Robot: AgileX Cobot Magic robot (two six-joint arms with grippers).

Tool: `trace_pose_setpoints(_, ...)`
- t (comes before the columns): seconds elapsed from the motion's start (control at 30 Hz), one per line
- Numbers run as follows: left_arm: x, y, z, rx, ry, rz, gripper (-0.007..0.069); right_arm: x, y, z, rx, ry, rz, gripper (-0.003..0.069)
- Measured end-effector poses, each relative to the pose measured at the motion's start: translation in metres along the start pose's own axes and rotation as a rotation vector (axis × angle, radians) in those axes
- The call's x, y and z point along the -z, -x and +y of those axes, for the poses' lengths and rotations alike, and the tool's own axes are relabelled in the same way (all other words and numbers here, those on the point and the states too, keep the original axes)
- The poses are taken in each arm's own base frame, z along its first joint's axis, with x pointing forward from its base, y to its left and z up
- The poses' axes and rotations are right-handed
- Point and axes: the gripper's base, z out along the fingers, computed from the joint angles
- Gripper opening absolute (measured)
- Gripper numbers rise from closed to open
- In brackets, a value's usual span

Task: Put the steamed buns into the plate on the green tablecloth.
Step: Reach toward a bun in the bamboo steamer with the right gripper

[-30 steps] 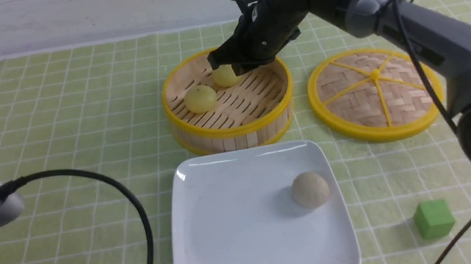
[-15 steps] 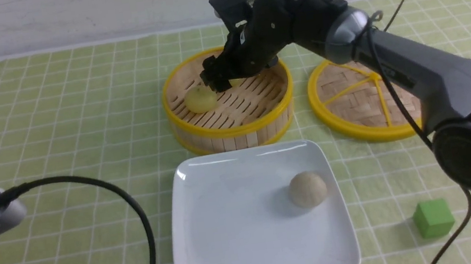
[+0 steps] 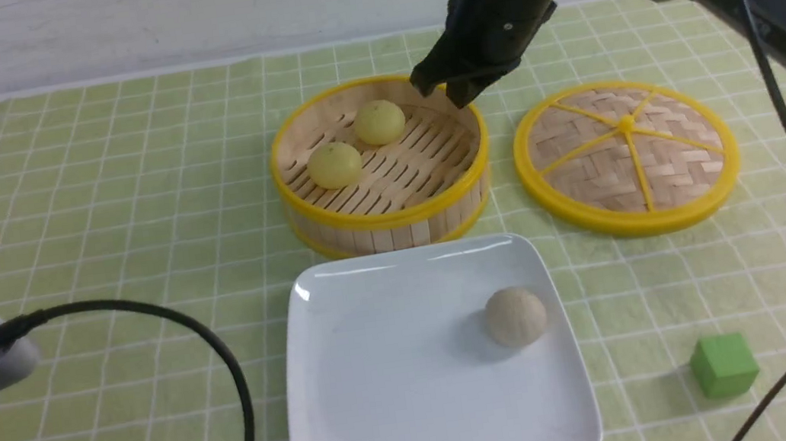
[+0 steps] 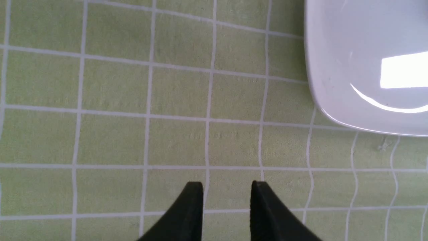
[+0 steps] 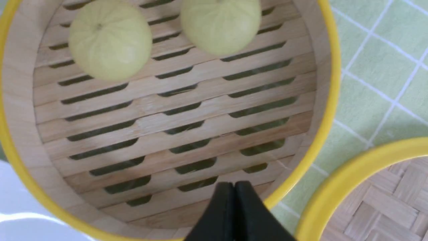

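Two pale yellow steamed buns (image 3: 334,165) (image 3: 379,122) lie in the bamboo steamer basket (image 3: 437,203). A greyish bun (image 3: 516,316) lies on the white square plate (image 3: 388,406) on the green tablecloth (image 3: 87,179). My right gripper (image 3: 447,86) hovers over the basket's back right rim, shut and empty. In the right wrist view its tips (image 5: 234,185) are pressed together, with both yellow buns (image 5: 110,40) (image 5: 220,25) across the basket floor. My left gripper (image 4: 227,187) is open and empty over bare cloth, beside a plate corner (image 4: 334,83).
The woven steamer lid (image 3: 626,157) lies flat to the right of the basket, and its rim also shows in the right wrist view (image 5: 354,174). A green cube (image 3: 724,365) sits at the front right. The left arm's cable (image 3: 229,366) arcs over the cloth left of the plate.
My right gripper dipped into the basket by the yellow buns, then rose up and to the right, shut and empty. Both yellow buns stay in the basket. The left arm barely moved.
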Motion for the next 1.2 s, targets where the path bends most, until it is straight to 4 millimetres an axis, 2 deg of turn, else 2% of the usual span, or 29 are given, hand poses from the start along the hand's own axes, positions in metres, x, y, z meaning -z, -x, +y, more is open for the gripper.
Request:
trace_pose_setpoints(0.13,0.000,0.000,0.000,0.000,0.000,-0.002,0.0235,-0.025,0.003,-0.025,-0.091,0.091,-0.109,-0.0014)
trace_pose_setpoints(0.17,0.000,0.000,0.000,0.000,0.000,-0.005,0.0237,-0.038,0.002,-0.029,-0.085,0.117,-0.137,-0.0009)
trace_pose_setpoints(0.3,0.000,0.001,0.000,0.000,0.000,-0.011,0.0236,-0.061,0.000,-0.029,-0.028,0.161,-0.182,0.0018)
trace_pose_setpoints(0.33,0.000,0.001,0.000,0.000,0.000,-0.013,0.0236,-0.071,-0.001,-0.026,0.029,0.176,-0.202,0.0059)
trace_pose_setpoints(0.4,0.000,0.001,0.000,0.000,0.000,-0.015,0.0236,-0.079,-0.003,-0.025,0.103,0.180,-0.216,0.0124)
trace_pose_setpoints(0.6,0.000,0.002,0.000,0.000,0.000,-0.024,0.0236,-0.084,0.000,-0.024,0.253,0.169,-0.282,0.0318)
trace_pose_setpoints(0.73,0.000,0.002,0.000,0.000,0.000,-0.024,0.0236,-0.098,-0.005,-0.025,0.325,0.179,-0.296,0.0367)
trace_pose_setpoints(0.87,0.000,0.002,0.000,0.000,0.000,-0.024,0.0236,-0.110,-0.011,-0.027,0.370,0.204,-0.298,0.0364)
trace_pose_setpoints(1.0,0.000,0.002,0.000,0.000,0.000,-0.024,0.0236,-0.113,-0.013,-0.030,0.405,0.223,-0.315,0.0337)
trace_pose_setpoints(1.1,0.000,0.002,0.000,0.000,0.000,-0.024,0.0236,-0.114,-0.014,-0.030,0.449,0.240,-0.330,0.0289)
trace_pose_setpoints(1.2,0.000,0.002,0.000,0.000,0.000,-0.024,0.0236,-0.114,-0.014,-0.029,0.502,0.246,-0.333,0.0207)
